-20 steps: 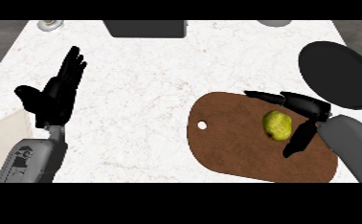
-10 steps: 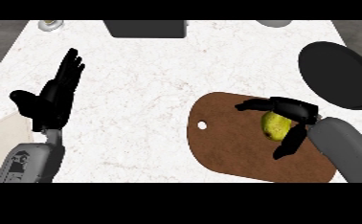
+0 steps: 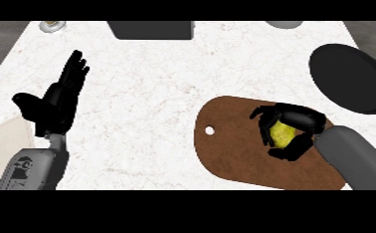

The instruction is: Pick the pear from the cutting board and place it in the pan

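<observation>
You see the right hand [image 3: 294, 127] with its fingers curled around the yellow pear [image 3: 281, 133], which sits on the brown cutting board [image 3: 235, 152]. The dark pan [image 3: 345, 77] lies beyond the board at the right edge. The left hand [image 3: 55, 102] rests open at the left, fingers up.

Pear [image 3: 281, 132] partly hidden by right hand [image 3: 294, 122]; pan [image 3: 345, 77] cut off at right edge.

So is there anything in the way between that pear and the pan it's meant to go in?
Nothing visible. The right hand is curled round the pear on the cutting board; only board and bare counter lie toward the pan.
</observation>
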Controlling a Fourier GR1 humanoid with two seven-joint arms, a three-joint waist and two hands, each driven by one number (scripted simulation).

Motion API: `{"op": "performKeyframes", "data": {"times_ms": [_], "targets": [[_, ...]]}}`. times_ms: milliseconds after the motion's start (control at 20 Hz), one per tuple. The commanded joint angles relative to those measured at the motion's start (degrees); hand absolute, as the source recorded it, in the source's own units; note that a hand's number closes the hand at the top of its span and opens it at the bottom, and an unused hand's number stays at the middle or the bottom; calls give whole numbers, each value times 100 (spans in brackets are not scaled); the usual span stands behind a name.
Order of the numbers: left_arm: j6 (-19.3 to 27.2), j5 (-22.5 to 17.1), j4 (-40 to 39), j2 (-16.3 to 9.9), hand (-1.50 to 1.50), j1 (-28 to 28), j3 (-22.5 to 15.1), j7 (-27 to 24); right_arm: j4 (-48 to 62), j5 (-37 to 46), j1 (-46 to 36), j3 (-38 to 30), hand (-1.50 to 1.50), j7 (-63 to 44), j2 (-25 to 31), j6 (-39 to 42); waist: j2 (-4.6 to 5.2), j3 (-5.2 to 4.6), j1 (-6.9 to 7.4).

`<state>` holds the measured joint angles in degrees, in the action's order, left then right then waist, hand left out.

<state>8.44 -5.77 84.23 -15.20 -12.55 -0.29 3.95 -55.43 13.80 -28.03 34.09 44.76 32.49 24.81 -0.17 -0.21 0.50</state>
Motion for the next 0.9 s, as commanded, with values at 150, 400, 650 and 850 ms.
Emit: {"op": "performKeyframes", "data": {"times_ms": [150, 400, 650, 850], "targets": [[11, 126, -113, 10, 0, 44, 61, -92, -135, 95, 51, -154, 150, -1841, -409, -256, -17, 8, -110], [48, 92, -110, -65, 0, 104, 162, -41, 379, 709, -130, -460, 150, -3805, -125, -1478, -163, -66, -300], [46, 111, -133, -67, 0, 259, 163, -55, -312, 1352, -730, -794, 150, -5491, -473, -3038, -210, -29, -324], [-83, -57, 9, -222, 0, 185, 335, 37, -1233, 1875, -611, -749, 150, -6787, -931, -3931, -168, -4, -361]]}}
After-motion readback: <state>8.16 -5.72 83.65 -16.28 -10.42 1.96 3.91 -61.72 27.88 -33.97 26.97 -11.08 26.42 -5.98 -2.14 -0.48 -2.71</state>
